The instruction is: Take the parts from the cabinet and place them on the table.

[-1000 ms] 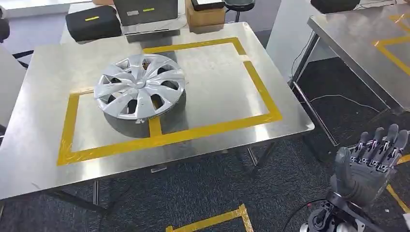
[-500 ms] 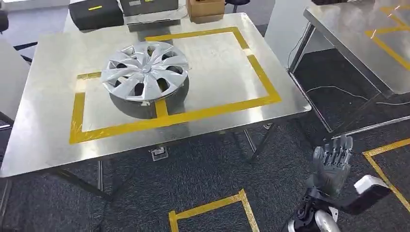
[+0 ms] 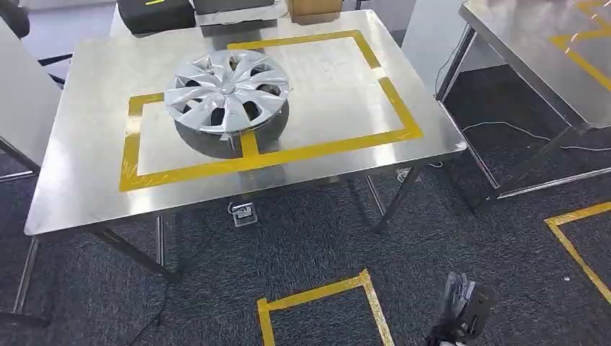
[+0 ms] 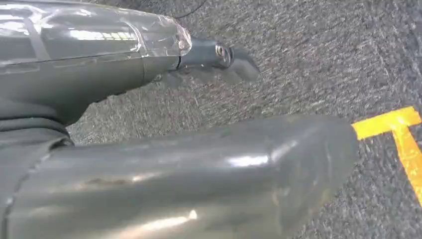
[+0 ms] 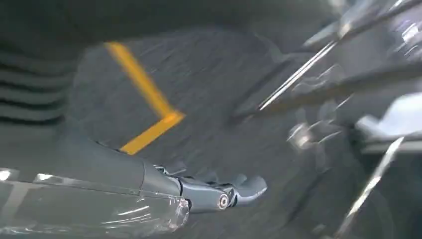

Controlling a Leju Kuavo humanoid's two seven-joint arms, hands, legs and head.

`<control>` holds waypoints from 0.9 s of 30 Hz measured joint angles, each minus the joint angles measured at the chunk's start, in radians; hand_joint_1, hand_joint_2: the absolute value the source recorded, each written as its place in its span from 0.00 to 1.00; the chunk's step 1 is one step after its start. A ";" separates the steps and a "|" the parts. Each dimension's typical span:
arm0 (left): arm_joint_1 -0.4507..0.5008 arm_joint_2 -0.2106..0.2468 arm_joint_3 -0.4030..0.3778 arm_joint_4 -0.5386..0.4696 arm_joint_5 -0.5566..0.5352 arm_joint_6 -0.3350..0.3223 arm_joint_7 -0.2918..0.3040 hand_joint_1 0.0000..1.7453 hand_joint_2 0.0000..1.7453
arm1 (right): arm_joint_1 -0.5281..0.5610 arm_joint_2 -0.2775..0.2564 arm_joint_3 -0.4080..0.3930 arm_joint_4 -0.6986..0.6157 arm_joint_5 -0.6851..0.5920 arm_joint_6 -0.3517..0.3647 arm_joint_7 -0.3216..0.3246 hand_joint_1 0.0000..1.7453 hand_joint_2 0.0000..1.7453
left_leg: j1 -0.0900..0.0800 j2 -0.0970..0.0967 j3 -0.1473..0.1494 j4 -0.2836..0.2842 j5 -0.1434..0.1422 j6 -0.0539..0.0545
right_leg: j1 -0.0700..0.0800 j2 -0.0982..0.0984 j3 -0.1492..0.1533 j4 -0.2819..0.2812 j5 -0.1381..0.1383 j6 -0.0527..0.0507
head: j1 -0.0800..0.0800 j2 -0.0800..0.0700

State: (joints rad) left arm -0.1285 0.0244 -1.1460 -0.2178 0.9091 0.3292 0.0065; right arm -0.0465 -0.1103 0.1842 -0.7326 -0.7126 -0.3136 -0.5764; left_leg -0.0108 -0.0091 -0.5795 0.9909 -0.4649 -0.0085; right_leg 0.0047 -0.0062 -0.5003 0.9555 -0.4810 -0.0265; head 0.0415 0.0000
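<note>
Silver wheel cover [image 3: 226,91] resting face up on the steel worktop [image 3: 79,194], toward its far left part. Sitting across the yellow tape outline [image 3: 328,147] marked on the worktop, with the short tape stub just under its near edge. Nothing touching the cover. Black case [image 3: 155,14] and cardboard box [image 3: 313,7] at the far edge, beyond the worktop. Second steel table [image 3: 547,50] off to the right, well apart, with yellow tape on its top too and a cable trailing on the floor beneath. Dark grey carpet [image 3: 324,238] below, with yellow tape corners marked near the bottom and on the right. Right robot hand [image 3: 460,310] hanging low near the bottom right, over the carpet, well apart from the worktop; in the right wrist view [image 5: 219,194] fingers extended and blurred, holding nothing, released. Left robot hand [image 4: 209,57] in the left wrist view over the carpet beside a yellow tape corner, thumb large in front and dark fingers stretched out beyond it, nothing in its grasp, released as well.
</note>
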 joint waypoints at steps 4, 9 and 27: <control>0.000 0.001 0.000 0.000 -0.001 0.000 0.000 0.00 0.00 | -0.017 0.021 0.008 0.128 -0.001 0.004 0.017 0.00 0.00 | 0.010 0.006 -0.066 0.204 -0.187 -0.019 | -0.004 -0.003 -0.035 -0.009 0.022 0.000 | -0.027 0.000; -0.001 0.003 0.000 0.000 -0.002 0.000 0.000 0.00 0.00 | -0.033 0.036 0.009 0.233 0.000 0.005 0.018 0.00 0.00 | 0.021 0.009 0.025 0.188 -0.088 -0.036 | -0.011 -0.006 -0.118 0.040 0.048 0.016 | -0.035 0.000; -0.006 0.003 0.000 0.000 -0.003 0.002 -0.003 0.00 0.00 | -0.070 0.044 0.024 0.359 0.001 0.006 0.029 0.00 0.00 | 0.012 0.013 0.011 0.000 -0.005 0.006 | -0.014 0.004 0.047 0.008 -0.044 0.045 | -0.004 0.000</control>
State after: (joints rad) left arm -0.1342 0.0271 -1.1460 -0.2178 0.9056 0.3307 0.0038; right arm -0.1163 -0.0668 0.2086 -0.3739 -0.7118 -0.3071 -0.5478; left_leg 0.0017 0.0043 -0.5690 0.9910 -0.4703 -0.0024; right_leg -0.0092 -0.0018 -0.4532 0.9632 -0.5246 0.0182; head 0.0378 0.0000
